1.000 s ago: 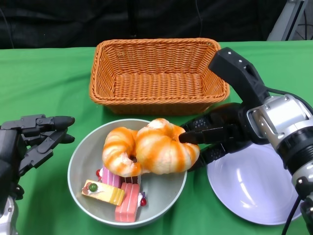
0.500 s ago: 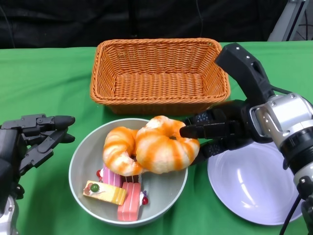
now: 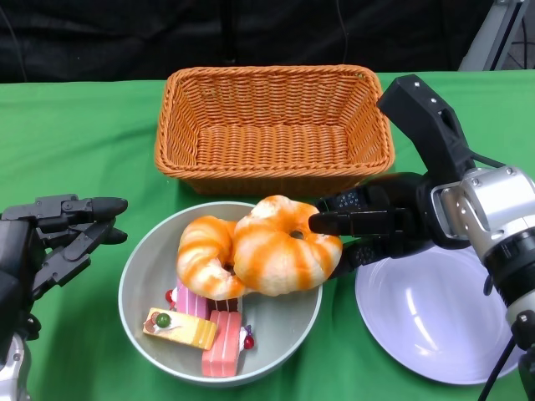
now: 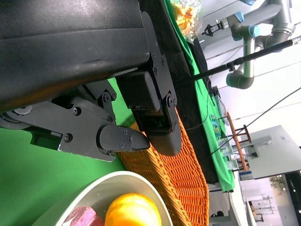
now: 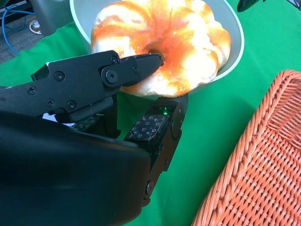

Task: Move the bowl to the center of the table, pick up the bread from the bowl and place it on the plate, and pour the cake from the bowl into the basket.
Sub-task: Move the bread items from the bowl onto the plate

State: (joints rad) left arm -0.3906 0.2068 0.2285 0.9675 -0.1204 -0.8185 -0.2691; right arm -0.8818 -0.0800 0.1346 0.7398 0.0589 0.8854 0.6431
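A grey bowl (image 3: 219, 292) sits on the green desk (image 3: 75, 142), near the front and close to the middle. Just behind it stands an orange woven basket (image 3: 272, 125) with nothing inside. In the bowl there are two orange and white striped breads. One bread (image 3: 284, 251) lies on the right side of the bowl and leans on the other bread (image 3: 201, 255), which is on the left. Below them in the bowl lie little pieces of cake (image 3: 205, 330), pink and yellow, one with a green dot on top. To the right of the bowl is a pale purple plate (image 3: 435, 317), bare on top. The right robot hand (image 3: 372, 225) reaches in from the right, above the plate's far edge. In the right wrist view, one of its fingers (image 5: 141, 66) rests on top of the right bread by the hole, and another finger sits under the bread, so this robot hand is pinching the bread. The bread is still in the bowl. The left robot hand (image 3: 58, 238) is at the left of the bowl, apart from it. Its fingers are close together and it holds nothing.
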